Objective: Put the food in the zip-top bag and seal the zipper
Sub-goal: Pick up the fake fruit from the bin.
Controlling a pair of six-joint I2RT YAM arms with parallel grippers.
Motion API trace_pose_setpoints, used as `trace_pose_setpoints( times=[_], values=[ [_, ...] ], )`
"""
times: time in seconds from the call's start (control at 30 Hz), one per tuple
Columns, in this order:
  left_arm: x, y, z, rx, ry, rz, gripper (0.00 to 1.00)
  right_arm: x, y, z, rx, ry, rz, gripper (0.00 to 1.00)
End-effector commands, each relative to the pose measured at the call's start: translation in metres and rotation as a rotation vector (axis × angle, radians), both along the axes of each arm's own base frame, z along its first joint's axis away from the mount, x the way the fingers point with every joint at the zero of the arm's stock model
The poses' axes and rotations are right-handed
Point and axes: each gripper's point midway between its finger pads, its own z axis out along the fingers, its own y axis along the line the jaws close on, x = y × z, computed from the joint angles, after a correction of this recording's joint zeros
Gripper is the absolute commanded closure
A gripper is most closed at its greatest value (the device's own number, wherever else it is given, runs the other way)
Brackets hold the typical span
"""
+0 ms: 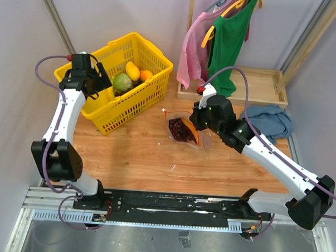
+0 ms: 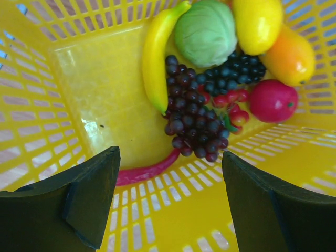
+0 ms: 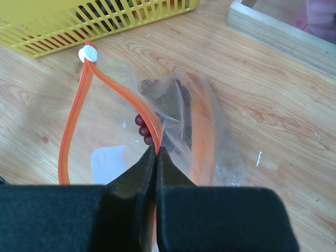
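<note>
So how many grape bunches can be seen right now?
3: a purple bunch and a darker blue-black bunch behind it in the yellow basket, plus a dark red bunch inside the zip-top bag. More may lie hidden underneath.

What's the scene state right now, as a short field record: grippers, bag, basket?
left gripper: open, in yellow plastic basket, over dark purple grape bunch
right gripper: shut on red-orange zipper strip of clear crinkly zip-top bag
bag mouth: open, unsealed
bag contents: dark grapes, long orange piece
bag location: on wooden table, beside basket
</note>
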Motion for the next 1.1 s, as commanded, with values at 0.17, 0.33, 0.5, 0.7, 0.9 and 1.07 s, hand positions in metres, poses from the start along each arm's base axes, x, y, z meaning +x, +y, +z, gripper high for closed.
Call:
trace_pose_setpoints(
  times=[0.17,0.33,0.5,0.7,0.9,1.07],
  values=[
    [0.042,0.021,-0.049,0.013,0.074,0.044,0.19,0.002,0.003,0.002,-0.013,-0.026,0.019,0.99],
    [0.066,0.031,-0.074,0.037,0.091,0.056,0.22,0.003,0.004,0.000,-0.021,-0.026,0.029,0.99],
    [0.083,0.041,-0.108,0.049,0.133,0.083,0.27,0.004,0.004,-0.005,-0.031,-0.020,0.032,0.99],
    [0.095,0.042,-0.145,0.018,0.174,0.069,0.37,0.006,0.005,-0.011,-0.033,-0.007,0.041,0.99],
    [0.100,0.038,-0.185,-0.006,0.232,0.055,0.38,0.008,0.005,-0.015,-0.031,0.001,0.040,0.99],
    [0.098,0.041,-0.216,0.006,0.296,0.065,0.41,0.010,0.005,-0.017,-0.032,0.004,0.040,0.99]
  ],
)
